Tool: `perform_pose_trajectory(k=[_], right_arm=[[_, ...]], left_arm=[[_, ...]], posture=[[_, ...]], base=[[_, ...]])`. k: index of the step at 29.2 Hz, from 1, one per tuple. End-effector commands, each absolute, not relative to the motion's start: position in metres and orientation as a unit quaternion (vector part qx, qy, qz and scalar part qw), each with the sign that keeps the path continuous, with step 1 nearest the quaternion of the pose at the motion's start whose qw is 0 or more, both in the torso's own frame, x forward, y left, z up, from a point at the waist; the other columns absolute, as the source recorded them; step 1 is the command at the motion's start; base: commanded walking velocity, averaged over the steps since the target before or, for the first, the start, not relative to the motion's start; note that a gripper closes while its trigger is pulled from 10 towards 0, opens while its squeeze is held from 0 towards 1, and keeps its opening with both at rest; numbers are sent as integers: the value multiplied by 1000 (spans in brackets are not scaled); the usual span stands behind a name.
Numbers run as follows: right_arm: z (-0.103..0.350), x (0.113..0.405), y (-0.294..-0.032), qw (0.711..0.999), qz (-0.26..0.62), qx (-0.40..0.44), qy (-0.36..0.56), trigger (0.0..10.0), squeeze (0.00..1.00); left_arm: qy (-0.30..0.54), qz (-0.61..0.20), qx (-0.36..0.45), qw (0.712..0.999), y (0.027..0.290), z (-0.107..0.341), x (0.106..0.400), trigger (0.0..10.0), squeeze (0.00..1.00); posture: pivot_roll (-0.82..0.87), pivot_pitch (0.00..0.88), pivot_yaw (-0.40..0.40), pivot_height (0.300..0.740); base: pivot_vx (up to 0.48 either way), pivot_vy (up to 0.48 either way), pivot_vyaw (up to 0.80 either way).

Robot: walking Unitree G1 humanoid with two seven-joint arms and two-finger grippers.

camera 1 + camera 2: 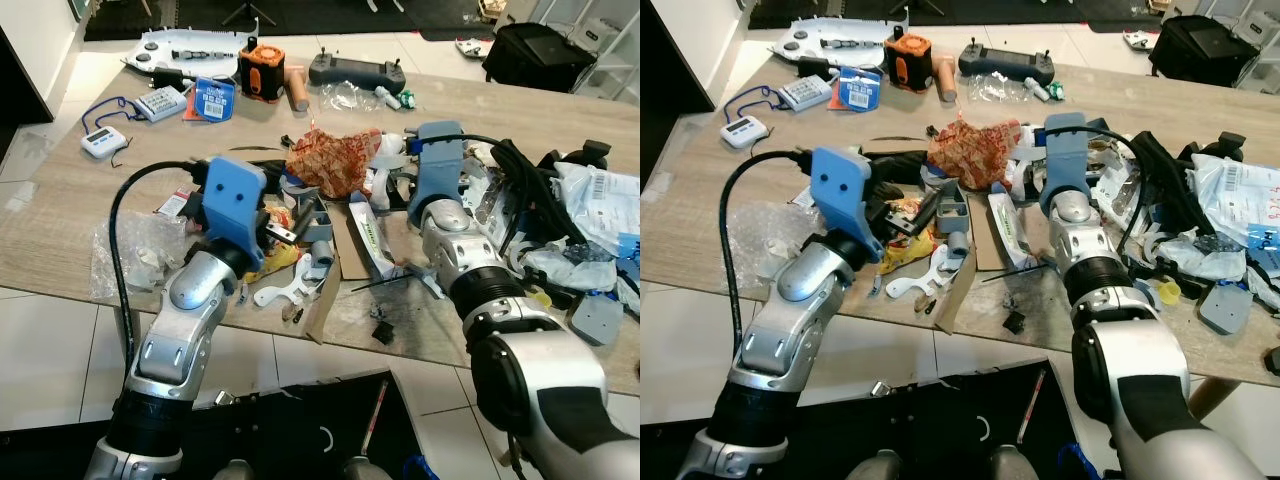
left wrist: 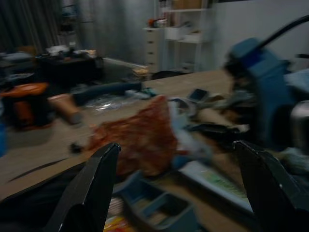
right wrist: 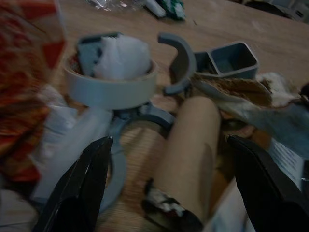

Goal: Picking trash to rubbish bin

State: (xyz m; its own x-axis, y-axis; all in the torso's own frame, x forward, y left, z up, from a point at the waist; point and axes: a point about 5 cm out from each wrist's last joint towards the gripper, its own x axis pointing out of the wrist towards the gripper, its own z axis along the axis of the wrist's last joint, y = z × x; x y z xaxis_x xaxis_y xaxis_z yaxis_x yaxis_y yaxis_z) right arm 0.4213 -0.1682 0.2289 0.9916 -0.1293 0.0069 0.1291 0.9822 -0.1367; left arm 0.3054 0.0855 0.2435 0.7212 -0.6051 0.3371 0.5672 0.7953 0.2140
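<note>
Jaws spread wide on both grippers: right gripper (image 3: 164, 145) hovering over brown cardboard tube (image 3: 186, 145) amid clutter on wooden counter (image 1: 80, 220); left gripper (image 2: 176, 179) facing crumpled red-orange wrapper (image 2: 140, 137). Best approach, likely: centring tube between fingers before closing.

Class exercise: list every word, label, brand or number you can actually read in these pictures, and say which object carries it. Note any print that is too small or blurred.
No text can be read for certain.
Blue packet: print, too small.
White shipping bag: printed label, blurred.
White timer: display, too small.
Long flat packet beside the cardboard: print, unreadable.
Red patterned wrapper: pattern, no legible words.
</note>
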Motion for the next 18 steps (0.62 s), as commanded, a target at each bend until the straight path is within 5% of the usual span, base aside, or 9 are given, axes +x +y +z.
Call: perform_pose_trajectory(k=[1,18], right_arm=[[225,421,-173,995,-76,-68,9,10000,0],[194,416,-176,996,-58,-14,59,10000,0]], left_arm=[[-196,-348,53,915,76,244,300,10000,0],[-196,-367,64,907,63,243,296,10000,0]], posture=[[12,282,-40,740],[23,271,-44,740]], base=[[0,0,0],[0,0,0]])
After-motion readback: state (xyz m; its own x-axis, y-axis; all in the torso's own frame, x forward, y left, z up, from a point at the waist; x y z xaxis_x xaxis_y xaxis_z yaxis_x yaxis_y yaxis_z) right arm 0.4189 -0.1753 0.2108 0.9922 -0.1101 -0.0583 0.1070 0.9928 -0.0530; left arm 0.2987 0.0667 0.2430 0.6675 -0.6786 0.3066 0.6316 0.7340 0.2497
